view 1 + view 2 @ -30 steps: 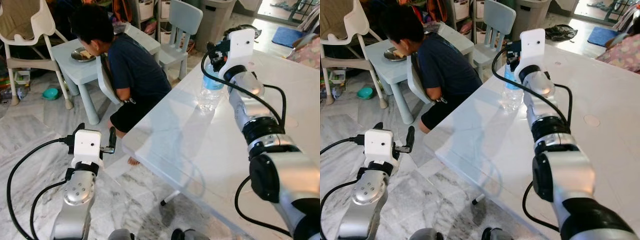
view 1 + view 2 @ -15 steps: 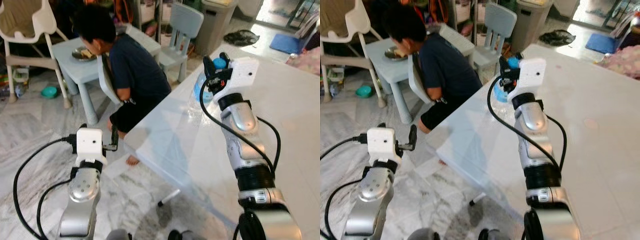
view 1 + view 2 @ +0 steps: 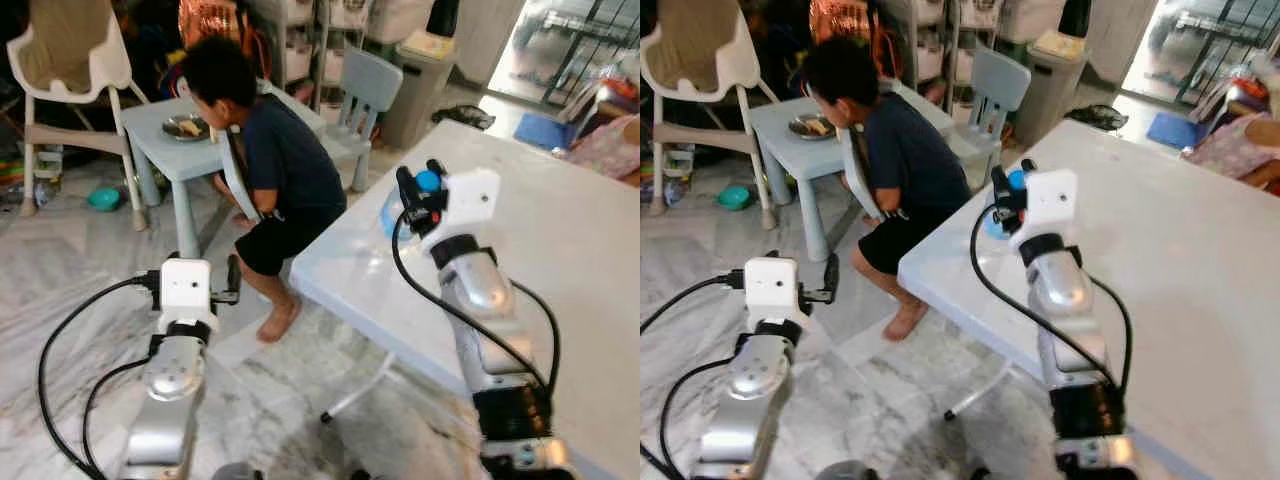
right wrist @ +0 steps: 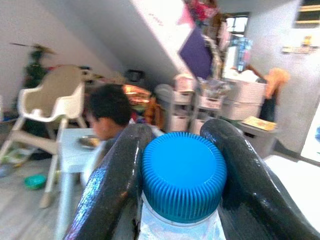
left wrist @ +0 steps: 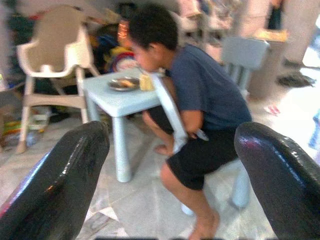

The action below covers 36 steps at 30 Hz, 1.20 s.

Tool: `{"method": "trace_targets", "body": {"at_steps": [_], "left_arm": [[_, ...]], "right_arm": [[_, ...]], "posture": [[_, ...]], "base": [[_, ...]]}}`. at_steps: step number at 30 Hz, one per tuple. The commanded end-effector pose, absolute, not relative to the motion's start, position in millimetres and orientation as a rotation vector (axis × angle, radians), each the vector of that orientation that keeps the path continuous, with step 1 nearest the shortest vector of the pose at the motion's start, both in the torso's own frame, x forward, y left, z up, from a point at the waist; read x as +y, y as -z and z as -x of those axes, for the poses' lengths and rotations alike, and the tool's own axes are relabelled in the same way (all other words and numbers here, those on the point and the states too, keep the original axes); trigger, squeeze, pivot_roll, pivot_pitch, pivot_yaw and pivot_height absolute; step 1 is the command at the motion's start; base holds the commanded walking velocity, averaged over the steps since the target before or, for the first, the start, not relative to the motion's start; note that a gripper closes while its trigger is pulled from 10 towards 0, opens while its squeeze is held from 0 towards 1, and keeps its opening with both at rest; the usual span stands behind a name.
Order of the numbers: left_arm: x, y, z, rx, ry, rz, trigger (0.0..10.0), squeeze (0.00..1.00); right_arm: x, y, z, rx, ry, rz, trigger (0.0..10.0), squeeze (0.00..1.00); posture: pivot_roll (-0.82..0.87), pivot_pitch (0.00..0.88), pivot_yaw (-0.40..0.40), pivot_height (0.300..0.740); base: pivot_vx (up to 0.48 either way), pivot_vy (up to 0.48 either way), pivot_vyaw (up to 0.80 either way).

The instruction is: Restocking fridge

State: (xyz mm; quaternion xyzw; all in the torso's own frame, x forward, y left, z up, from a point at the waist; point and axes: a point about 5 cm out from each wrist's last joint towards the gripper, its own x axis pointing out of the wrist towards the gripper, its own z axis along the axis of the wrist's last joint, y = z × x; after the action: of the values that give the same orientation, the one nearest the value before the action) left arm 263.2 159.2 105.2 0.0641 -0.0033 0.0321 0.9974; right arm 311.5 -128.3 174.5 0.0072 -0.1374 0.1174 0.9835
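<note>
On the left, the left end effector (image 3: 231, 283) hangs low over the floor with its fingers apart, holding nothing. A child (image 3: 262, 150) sits at a small table (image 3: 165, 122) beyond it. On the right, the right end effector (image 3: 414, 190) squeezes the water bottle (image 4: 182, 176) by its blue cap, above the corner of the white bench (image 3: 560, 230). The bottle could slip, because only the cap is held. The right wrist view shows that grip up close.

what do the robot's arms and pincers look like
Both arms are silver metal with rounded joints and black bands. Each wrist carries a white boxy camera block, with black cables looping alongside. The left pincer and right pincer each have two long, glossy black fingers.
</note>
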Motion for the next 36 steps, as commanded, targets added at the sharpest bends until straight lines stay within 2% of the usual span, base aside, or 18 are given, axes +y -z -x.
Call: {"method": "trace_targets", "body": {"at_steps": [1,9,14,23,36], "left_arm": [[156,-102,-263,0.003,-0.061,-0.118,10.0,0.00],[154,-100,-264,-0.002,-0.058,-0.115,10.0,0.00],[156,-98,-261,0.004,-0.064,-0.119,10.0,0.00],[159,-87,-250,0.028,-0.068,-0.149,10.0,0.00],[154,-80,-251,0.031,-0.075,-0.158,10.0,0.00]], "right_arm": [[-124,-170,-312,-0.241,-0.274,-0.015,10.0,0.00],[-124,-172,-308,-0.245,-0.304,-0.015,10.0,0.00],[-127,-164,-306,-0.211,-0.296,-0.088,10.0,0.00],[-127,-150,-298,-0.165,-0.309,-0.097,10.0,0.00],[-120,-147,-297,-0.158,-0.357,-0.086,10.0,0.00]], "posture": [[0.10,0.000,-0.070,0.740],[0.10,0.000,-0.068,0.740],[0.09,0.000,-0.065,0.740],[0.09,0.000,-0.069,0.740],[0.09,0.000,-0.095,0.740]], "base": [[-0.244,0.409,0.58],[-0.244,0.407,0.77],[-0.145,0.382,0.80],[0.000,0.000,0.80],[0.000,-0.040,0.79]]}}
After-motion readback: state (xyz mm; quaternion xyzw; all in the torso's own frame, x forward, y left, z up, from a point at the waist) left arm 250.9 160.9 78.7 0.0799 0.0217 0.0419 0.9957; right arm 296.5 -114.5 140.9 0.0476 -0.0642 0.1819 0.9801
